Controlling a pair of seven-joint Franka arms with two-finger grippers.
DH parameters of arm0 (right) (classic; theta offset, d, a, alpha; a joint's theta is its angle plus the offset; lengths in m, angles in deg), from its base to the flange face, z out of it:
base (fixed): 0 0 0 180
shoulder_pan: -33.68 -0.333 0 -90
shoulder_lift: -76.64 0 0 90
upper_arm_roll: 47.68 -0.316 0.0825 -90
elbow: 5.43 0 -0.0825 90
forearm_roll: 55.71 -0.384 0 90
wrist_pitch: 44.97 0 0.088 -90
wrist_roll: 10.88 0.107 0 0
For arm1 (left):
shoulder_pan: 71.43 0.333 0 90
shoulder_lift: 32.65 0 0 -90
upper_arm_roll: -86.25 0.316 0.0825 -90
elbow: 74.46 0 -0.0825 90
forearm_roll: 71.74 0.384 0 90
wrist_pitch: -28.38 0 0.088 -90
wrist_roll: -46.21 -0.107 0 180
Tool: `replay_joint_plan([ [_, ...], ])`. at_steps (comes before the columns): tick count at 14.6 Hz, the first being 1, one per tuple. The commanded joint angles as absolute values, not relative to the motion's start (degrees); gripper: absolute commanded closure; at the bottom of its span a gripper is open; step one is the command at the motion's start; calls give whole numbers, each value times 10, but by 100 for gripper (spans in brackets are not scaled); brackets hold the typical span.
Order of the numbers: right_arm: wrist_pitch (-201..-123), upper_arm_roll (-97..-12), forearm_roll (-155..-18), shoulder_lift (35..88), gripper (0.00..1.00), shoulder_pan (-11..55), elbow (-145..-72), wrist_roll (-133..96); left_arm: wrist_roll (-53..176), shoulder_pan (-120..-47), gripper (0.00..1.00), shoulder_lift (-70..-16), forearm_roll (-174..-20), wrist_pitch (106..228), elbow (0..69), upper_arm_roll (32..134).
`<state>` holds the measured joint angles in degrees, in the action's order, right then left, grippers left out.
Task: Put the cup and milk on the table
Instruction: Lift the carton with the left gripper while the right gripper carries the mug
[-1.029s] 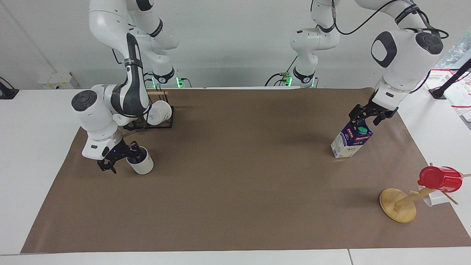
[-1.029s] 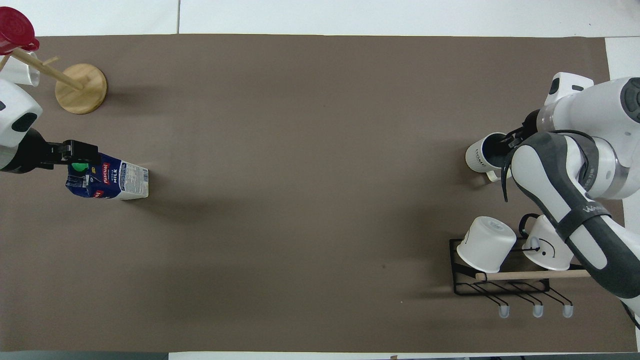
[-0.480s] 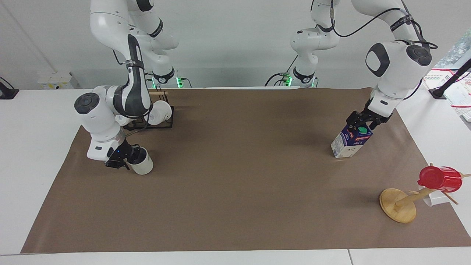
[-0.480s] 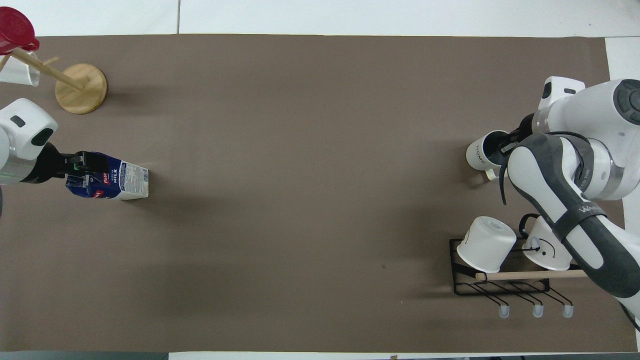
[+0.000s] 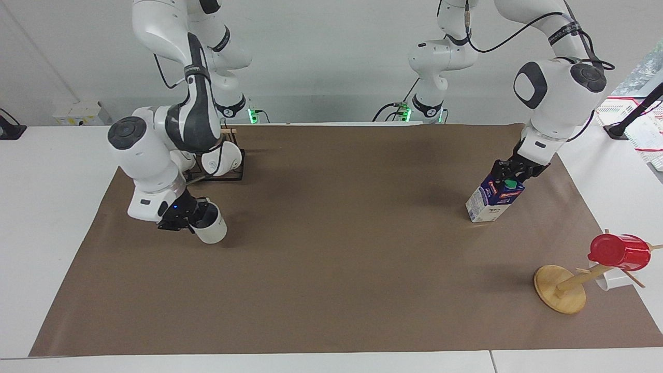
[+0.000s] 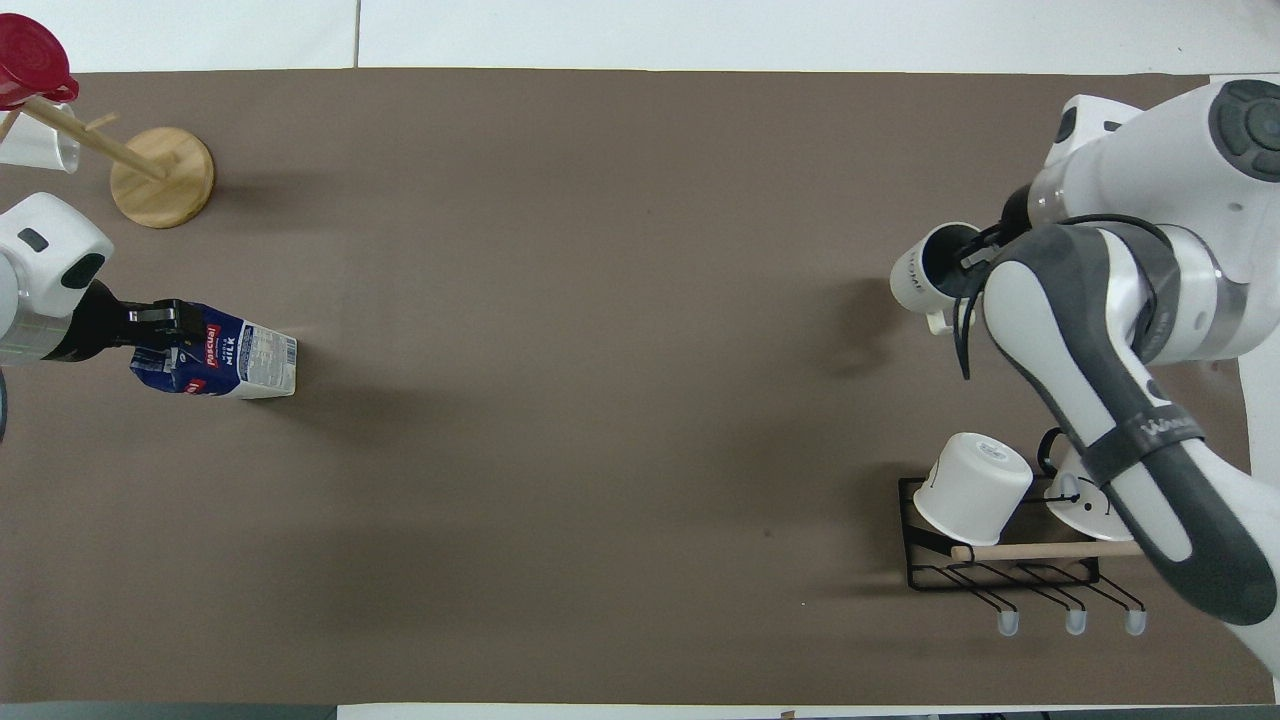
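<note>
The off-white cup [image 5: 211, 229] [image 6: 922, 277] is tilted and held just above the brown paper sheet [image 5: 336, 243] at the right arm's end of the table [image 5: 46, 217]. My right gripper [image 5: 192, 215] [image 6: 975, 262] is shut on its rim, one finger inside. The milk [image 5: 487, 203] [image 6: 250, 362], dark blue above and white below, stands on the paper at the left arm's end. My left gripper [image 5: 510, 175] [image 6: 165, 322] is down on its gable top, fingers closing around it, covering most of the green cap.
A black wire rack [image 5: 224, 177] [image 6: 925, 578] with two white mugs [image 6: 972, 488] lies nearer to the robots than the cup. A wooden mug tree [image 5: 560, 289] [image 6: 162, 176] with a red cup [image 5: 619, 252] [image 6: 32, 60] stands farther from the robots than the milk.
My right gripper lifted the cup and carried it toward the table's middle. My left gripper came down from above the milk and began closing on its top.
</note>
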<state>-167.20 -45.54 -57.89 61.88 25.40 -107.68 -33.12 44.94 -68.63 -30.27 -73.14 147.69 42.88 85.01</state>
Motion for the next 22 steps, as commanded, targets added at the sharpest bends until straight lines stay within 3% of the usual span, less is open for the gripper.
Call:
replay_joint_plan([
  [1,-1703,-456,-576,612,100,189,-1080,-220,447,-687,100,-284,-742,1492,444,850],
  [6,-1755,-456,-574,590,100,86,-1096,-64,445,-680,100,-275,-741,1429,372,851],
  [14,-1801,-456,-548,603,100,66,-1164,-61,444,-684,100,-286,-736,1312,259,850],
  [18,-1804,-456,-548,603,100,66,-1168,-60,453,-713,100,-295,-731,1321,250,841],
  [19,-1804,-456,-548,603,64,66,-1168,-60,477,-734,100,-301,-713,1322,246,841],
  [20,-1803,-456,-548,603,1,67,-1166,-58,525,-769,100,-318,-702,1322,234,840],
  [22,-1801,-455,-548,605,0,66,-1152,-39,600,-815,100,-333,-699,1333,227,840],
])
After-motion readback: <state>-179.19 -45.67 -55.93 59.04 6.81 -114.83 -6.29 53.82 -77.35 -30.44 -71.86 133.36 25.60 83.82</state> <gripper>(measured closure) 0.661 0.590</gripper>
